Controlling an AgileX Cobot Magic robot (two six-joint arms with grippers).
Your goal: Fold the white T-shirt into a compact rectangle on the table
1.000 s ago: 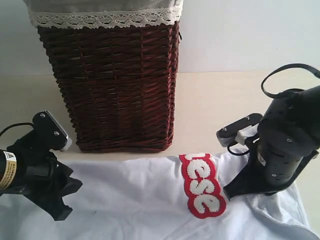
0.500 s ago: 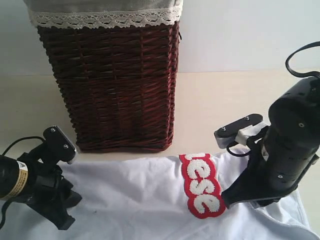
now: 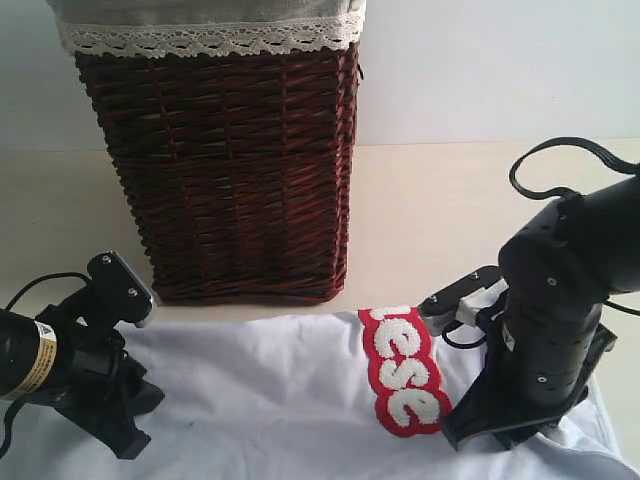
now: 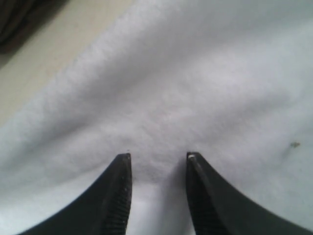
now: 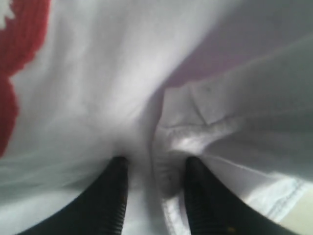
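White T-shirt (image 3: pixel 280 390) lies beneath left pincer (image 4: pixel 158 155) and right pincer (image 5: pixel 156 160), both parted.

treat this place as a robot test station staged for a household laundry job. you can confirm it from the following items. two black robot arms, the left arm (image 3: pixel 60 365) and the right arm (image 3: pixel 555 300), reach over one broad cream surface (image 3: pixel 420 200). the left arm carries a yellow-and-white label (image 3: pixel 35 358), and a loose black cable (image 3: pixel 560 160) loops above the right arm. behind the surface you see a plain pale wall (image 3: pixel 480 70). the domestic items are a dark wicker basket (image 3: pixel 235 170) with a lace-trimmed cloth liner (image 3: pixel 200 35), and a white t-shirt (image 3: pixel 270 400) lying spread on the surface in front of it.
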